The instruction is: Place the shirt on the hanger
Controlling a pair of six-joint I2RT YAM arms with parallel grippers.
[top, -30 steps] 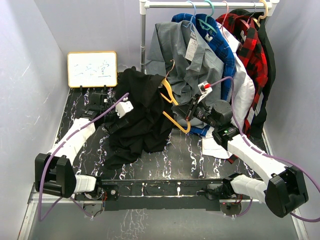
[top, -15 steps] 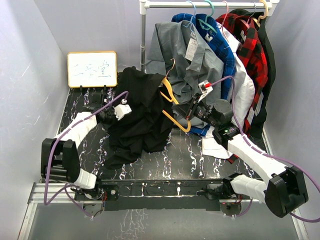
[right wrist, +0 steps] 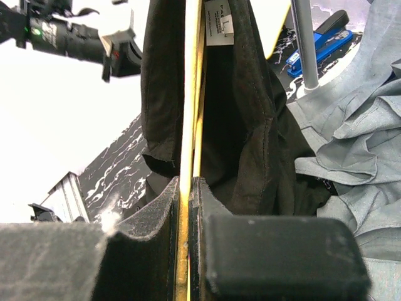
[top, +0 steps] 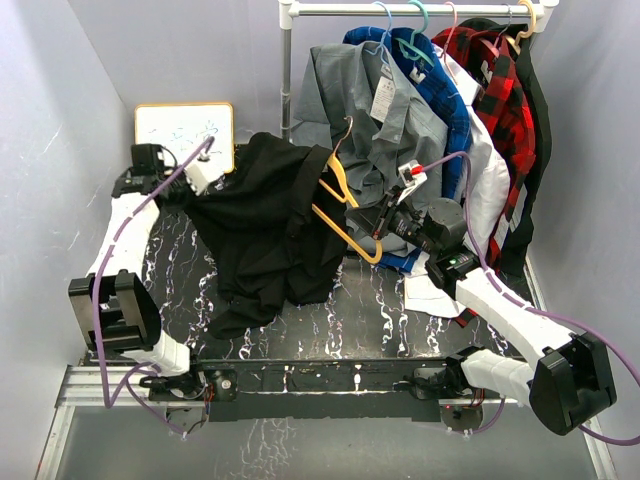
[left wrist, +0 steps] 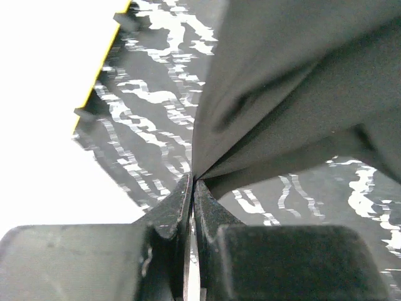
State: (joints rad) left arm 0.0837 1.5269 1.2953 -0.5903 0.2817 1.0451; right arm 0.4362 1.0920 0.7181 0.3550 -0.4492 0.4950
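- Your left gripper (top: 186,190) is pinched shut on an edge of the shirt (top: 270,220). In the left wrist view the black cloth fans up and away from the closed fingertips, clear of the table (top: 380,300).
- Your right gripper (top: 377,234) is clamped on the hanger (right wrist: 194,94). Its thin yellow bar runs straight out from between the jaws.
- The shirt sits between the two arms. One side is drawn out toward the left gripper, near the whiteboard (top: 185,130), the bulk is heaped mid-table, and the upper part is draped at the hanger.
- From above, the hanger's long axis slants from far-left to near-right, with the hook pointing away toward the rail. Its near-right end is in your right fingers and the far end is lost in black cloth.
- The right wrist view shows fabric on both sides of the bar, with the white label (right wrist: 218,22) beside it. The collar opening looks to be around the hanger, though I cannot tell how far either shoulder is seated.
- The key relation is that your left grip lies well to the left of the hanger, across the shirt's width. A pull from there runs more along the bar than across it.
- The left arm is nearer the loose cloth, so it should do the moving while the right only steadies.
- The likely risk is that tension from the left drags the collar off the far end.
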